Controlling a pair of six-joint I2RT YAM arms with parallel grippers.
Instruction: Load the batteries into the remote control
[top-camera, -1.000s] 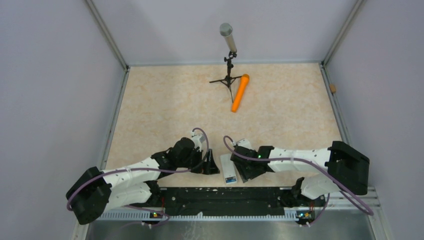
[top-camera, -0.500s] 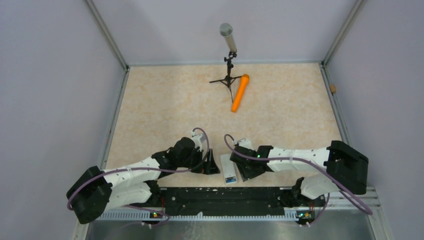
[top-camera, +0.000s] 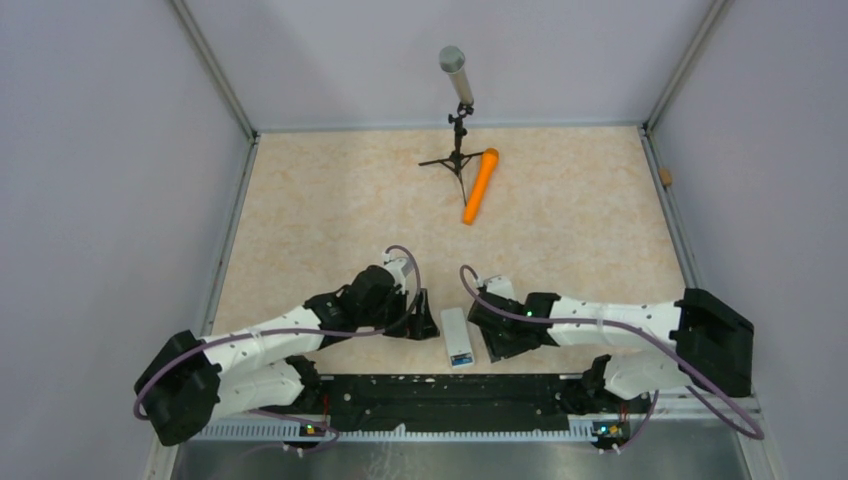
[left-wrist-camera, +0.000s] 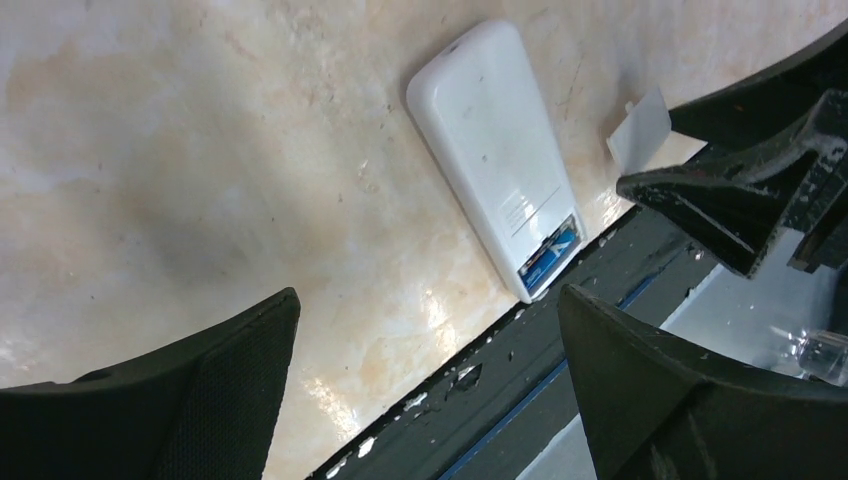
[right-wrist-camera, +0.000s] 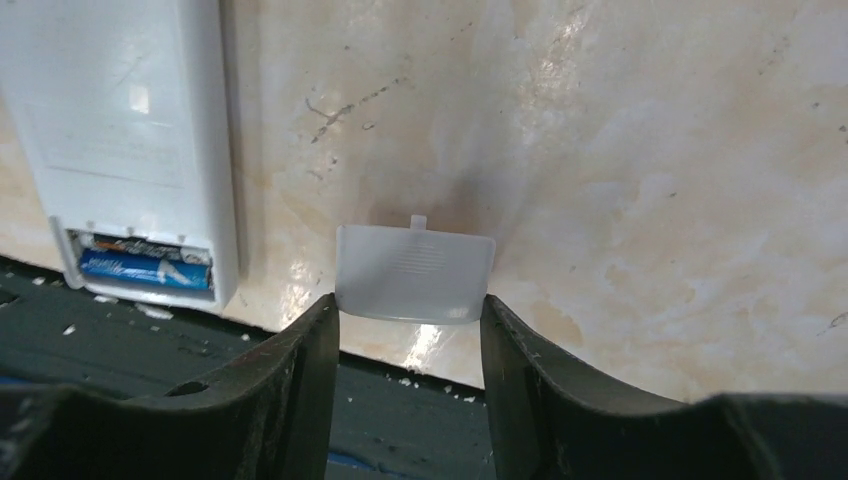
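The white remote control (top-camera: 457, 335) lies face down near the table's front edge, between the two arms. Its battery bay at the near end is uncovered, and the blue-banded batteries (right-wrist-camera: 145, 268) sit inside it, also visible as batteries (left-wrist-camera: 550, 250) in the left wrist view. My right gripper (right-wrist-camera: 410, 305) is just right of the remote (right-wrist-camera: 120, 120), shut on the small white battery cover (right-wrist-camera: 415, 272), one fingertip against each side edge. My left gripper (left-wrist-camera: 425, 300) hangs open and empty left of the remote (left-wrist-camera: 495, 150). From above, the left gripper (top-camera: 420, 318) and right gripper (top-camera: 497, 330) flank the remote.
A grey microphone (top-camera: 455, 75) on a black tripod stands at the back, with a long orange cylinder (top-camera: 480, 185) lying beside it. A black rail (top-camera: 450, 390) runs along the front edge, right in front of the remote. Walls close in the left, right and back sides.
The right jaws have narrowed onto the battery cover and the right gripper has shifted slightly right, off the remote. The left gripper has shifted slightly toward the back, still left of the remote.
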